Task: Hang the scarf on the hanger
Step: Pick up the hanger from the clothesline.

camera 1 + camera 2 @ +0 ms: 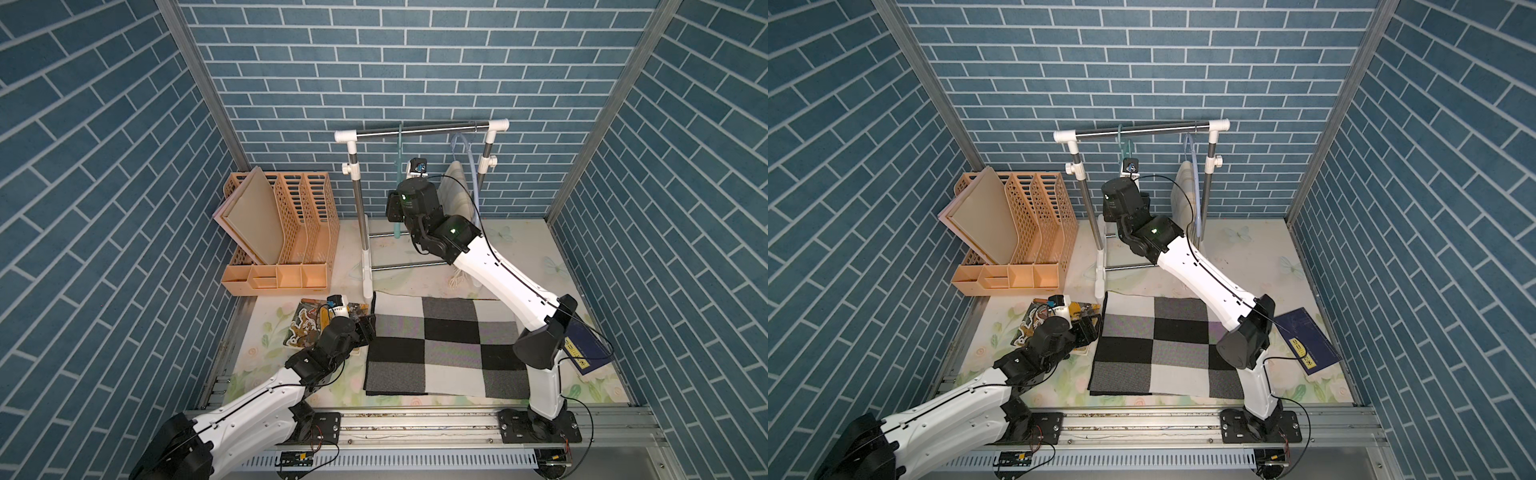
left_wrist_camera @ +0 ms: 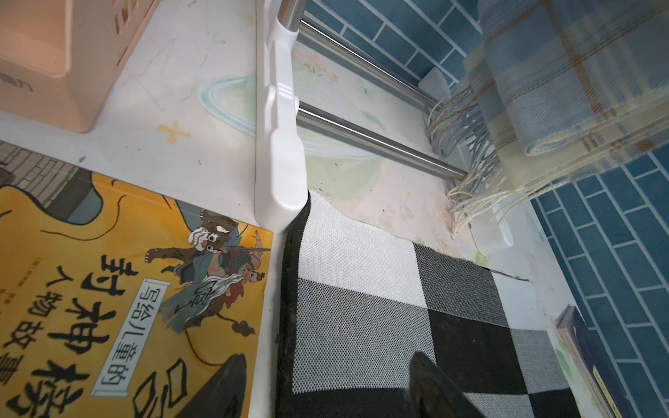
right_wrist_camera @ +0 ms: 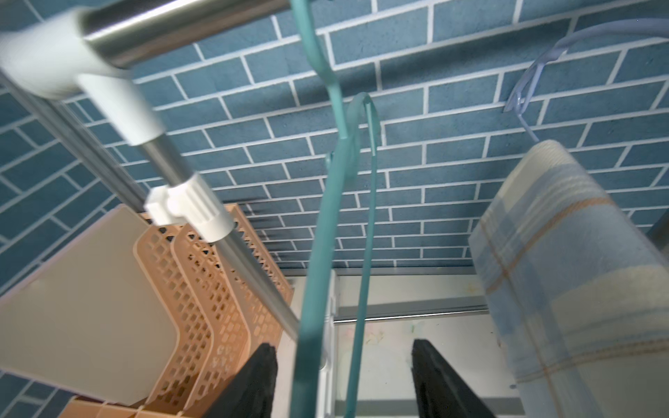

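The scarf (image 1: 440,345) (image 1: 1163,345) (image 2: 362,307), checked in black, grey and white, lies folded flat on the table. My left gripper (image 1: 366,329) (image 2: 325,358) hovers open over its left edge, with one finger above the scarf and the other above a picture book. A teal hanger (image 1: 400,158) (image 3: 322,235) hangs empty from the rack's steel rail (image 1: 419,128). In the right wrist view my right gripper (image 3: 342,343) is raised to it and open. The hanger's lower part passes between the fingers without being clamped.
A plaid blue scarf (image 1: 455,187) (image 3: 564,271) hangs on a pale hanger at the rail's right end. An orange file organizer (image 1: 282,232) stands at the back left. The picture book (image 2: 90,271) lies left of the scarf, and a dark blue book (image 1: 586,345) to its right. The rack's white foot (image 1: 368,270) touches the scarf's far left corner.
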